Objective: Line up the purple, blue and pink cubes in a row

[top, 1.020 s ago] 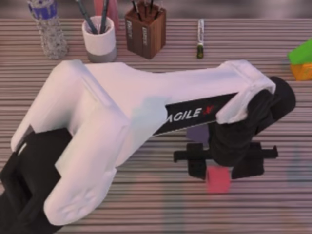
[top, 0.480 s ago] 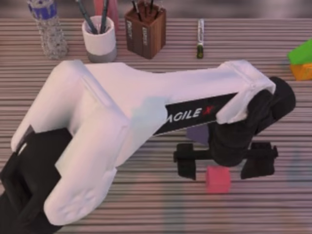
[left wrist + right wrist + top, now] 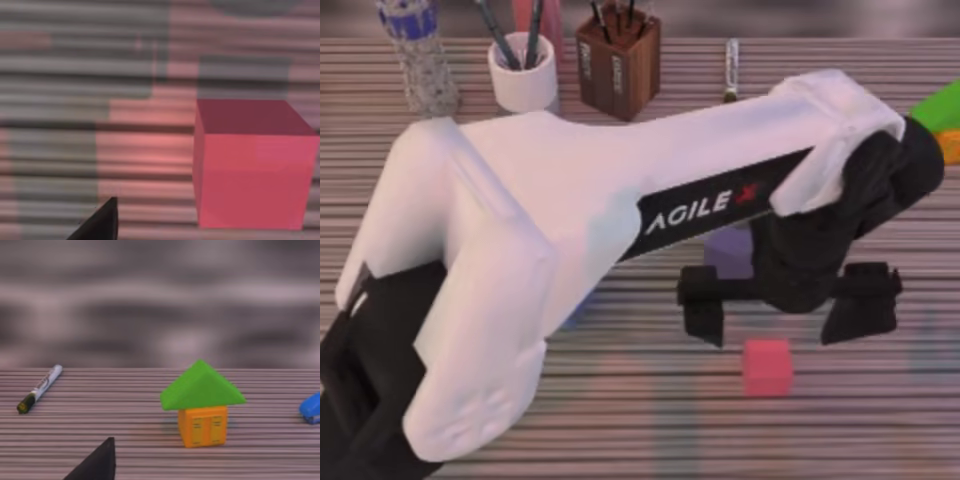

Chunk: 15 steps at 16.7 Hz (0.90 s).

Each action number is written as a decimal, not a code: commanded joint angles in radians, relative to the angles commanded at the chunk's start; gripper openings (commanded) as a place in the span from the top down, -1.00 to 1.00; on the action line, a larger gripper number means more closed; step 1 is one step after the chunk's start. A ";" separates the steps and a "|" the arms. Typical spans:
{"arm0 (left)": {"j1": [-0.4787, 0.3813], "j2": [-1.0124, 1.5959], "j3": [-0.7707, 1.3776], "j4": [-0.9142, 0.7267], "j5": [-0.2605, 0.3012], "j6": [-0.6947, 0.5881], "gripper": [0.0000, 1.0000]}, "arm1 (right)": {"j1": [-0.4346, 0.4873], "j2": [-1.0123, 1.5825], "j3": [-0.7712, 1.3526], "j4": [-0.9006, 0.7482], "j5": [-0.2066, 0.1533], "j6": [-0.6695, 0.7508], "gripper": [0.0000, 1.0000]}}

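Under my left arm (image 3: 550,230), the purple cube (image 3: 728,252) sits just behind my left gripper (image 3: 788,316), jaws spread and empty, and the pink cube (image 3: 766,366) just in front, so a careless swing could knock either askew.

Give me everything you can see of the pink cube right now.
The pink cube is a small, plain matte pink-red block with sharp edges and no markings. It sits flat on the striped table, nothing touching it. The left gripper hangs open beside and above it, fingers clear of its sides.
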 joint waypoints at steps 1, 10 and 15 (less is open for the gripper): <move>0.002 -0.004 0.032 -0.038 0.000 0.000 -1.00 | 0.000 0.000 0.000 0.000 0.000 0.000 -1.00; 0.018 -0.024 0.061 -0.078 0.000 0.036 -1.00 | 0.000 0.000 0.000 0.000 0.000 0.000 -1.00; 0.142 -0.094 -0.058 -0.029 0.006 0.274 -1.00 | 0.000 0.000 0.000 0.000 0.000 0.000 -1.00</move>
